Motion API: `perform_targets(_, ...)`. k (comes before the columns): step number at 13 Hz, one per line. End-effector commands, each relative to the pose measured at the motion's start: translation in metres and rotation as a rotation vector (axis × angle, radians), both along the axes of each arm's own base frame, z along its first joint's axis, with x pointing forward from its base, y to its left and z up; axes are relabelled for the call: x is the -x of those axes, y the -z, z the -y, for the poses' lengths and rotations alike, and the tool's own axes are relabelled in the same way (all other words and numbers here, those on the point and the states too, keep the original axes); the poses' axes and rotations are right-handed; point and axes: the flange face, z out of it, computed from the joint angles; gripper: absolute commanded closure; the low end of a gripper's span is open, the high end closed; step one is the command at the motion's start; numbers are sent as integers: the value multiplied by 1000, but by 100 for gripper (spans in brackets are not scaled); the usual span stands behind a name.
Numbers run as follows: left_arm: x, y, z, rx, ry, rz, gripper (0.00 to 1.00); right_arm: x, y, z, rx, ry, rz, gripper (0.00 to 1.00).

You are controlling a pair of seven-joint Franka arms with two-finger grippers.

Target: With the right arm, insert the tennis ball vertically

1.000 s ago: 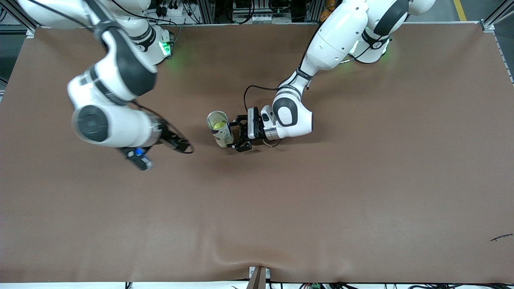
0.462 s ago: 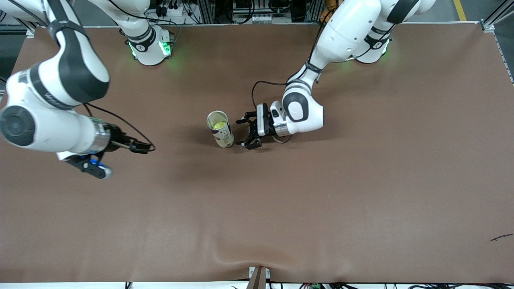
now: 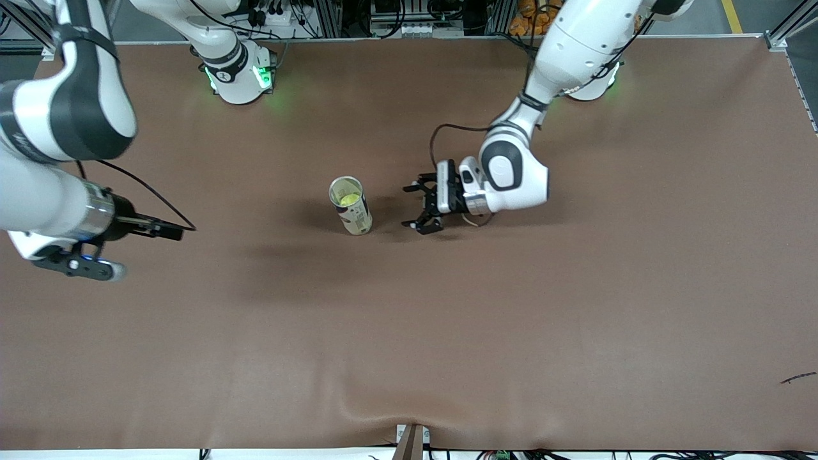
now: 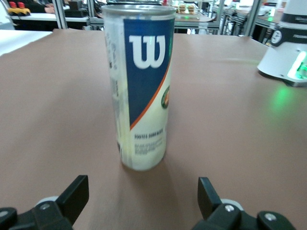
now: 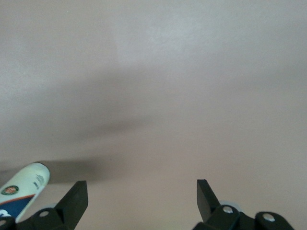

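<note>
**Seemingly done: ball sits in the can, both arms clear**

Front view: evidently the main step is over. The tennis ball (image 3: 346, 199) shows yellow-green down inside the open mouth of the can (image 3: 350, 205), which stands upright near the middle of the table (image 3: 575, 306). The left gripper (image 3: 423, 207) is low over the table just beside the can, toward the left arm's end, jaws apart, touching nothing. The right gripper (image 3: 77, 265) is up over the right arm's end of the table, well apart from the can; its fingers are hard to make out from here.

Left wrist view: the can (image 4: 141, 86) stands upright and free between the spread fingertips (image 4: 76, 191), with bare table around its base.

Right wrist view: the right gripper (image 5: 139, 196) has its fingers wide and empty, high above the table (image 5: 192, 96), the can (image 5: 21, 189) just at the edge.

Judging by this, nothing is left but parking the arms.
</note>
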Motion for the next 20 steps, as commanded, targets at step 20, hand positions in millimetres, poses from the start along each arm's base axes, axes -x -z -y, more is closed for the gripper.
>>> perform_targets(20, -154, -231, -252, -877, 55, -304, 0, 106, -146, 89, -55, 7, 108, 0)
